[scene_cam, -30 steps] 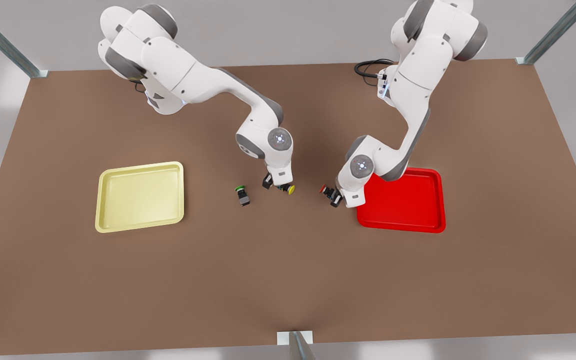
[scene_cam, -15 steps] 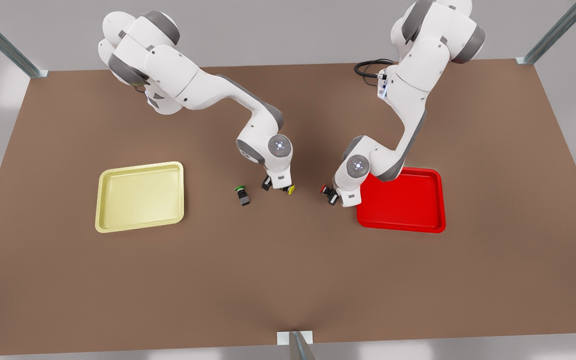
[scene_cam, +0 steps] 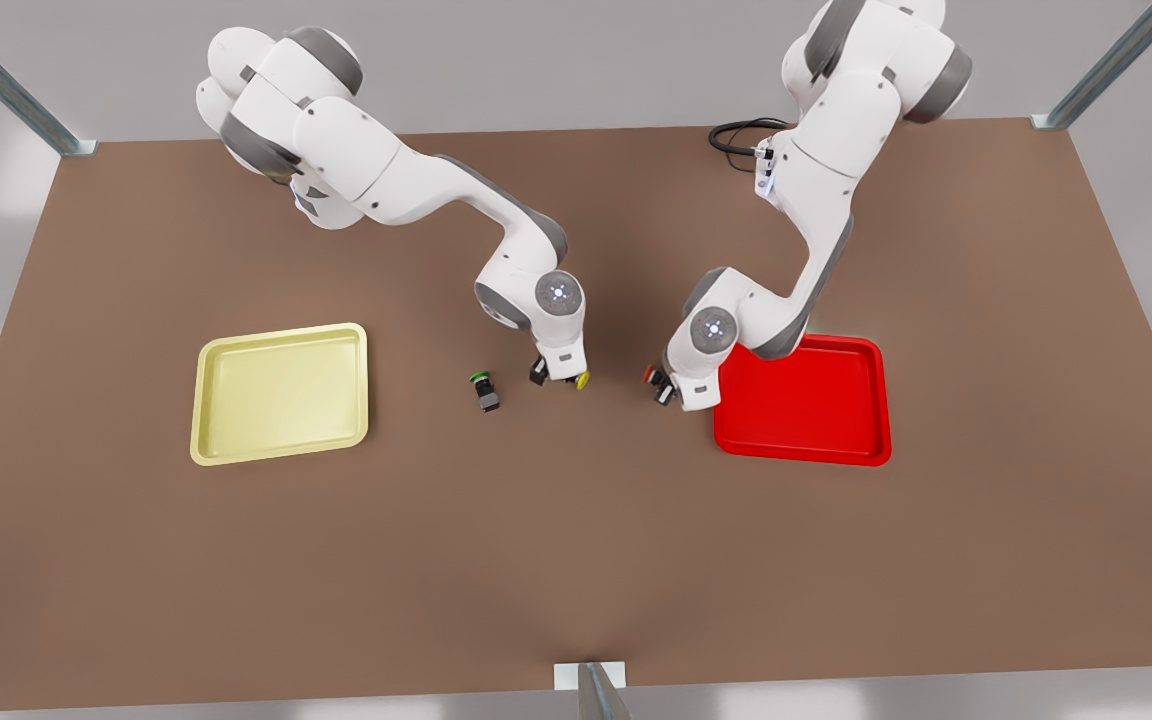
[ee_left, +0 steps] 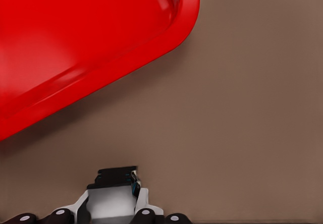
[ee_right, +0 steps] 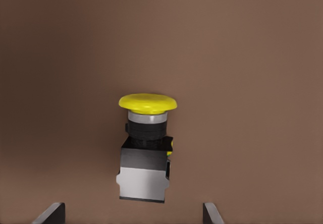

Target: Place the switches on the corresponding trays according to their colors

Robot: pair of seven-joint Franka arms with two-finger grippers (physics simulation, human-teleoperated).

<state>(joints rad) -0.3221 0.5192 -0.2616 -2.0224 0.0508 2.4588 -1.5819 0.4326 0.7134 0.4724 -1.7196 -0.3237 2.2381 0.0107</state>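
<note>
The yellow switch (scene_cam: 582, 379) lies on the brown table, and my right gripper (scene_cam: 558, 377) hangs open right over it. In the right wrist view the yellow switch (ee_right: 146, 143) sits ahead of the right gripper (ee_right: 132, 213), between its spread fingertips (ee_right: 50, 213). The red switch (scene_cam: 649, 376) lies just off the red tray (scene_cam: 816, 452), with my left gripper (scene_cam: 667, 391) closed on it. A dark, grey-bodied part (ee_left: 113, 196) shows close in the left wrist view, near the red tray (ee_left: 75, 47). The green switch (scene_cam: 483, 390) lies free. The pale yellow tray (scene_cam: 204, 400) holds nothing.
The yellow tray sits toward the front view's left and the red tray toward its right, with the three switches in a row between them. A black cable (scene_cam: 736, 135) lies at the far edge. Metal frame posts (scene_cam: 596, 690) stand at the table's borders.
Both arms have come down a little closer over their switches. The left gripper has edged slightly toward the far side. The yellow and green switches and the trays have not moved.
</note>
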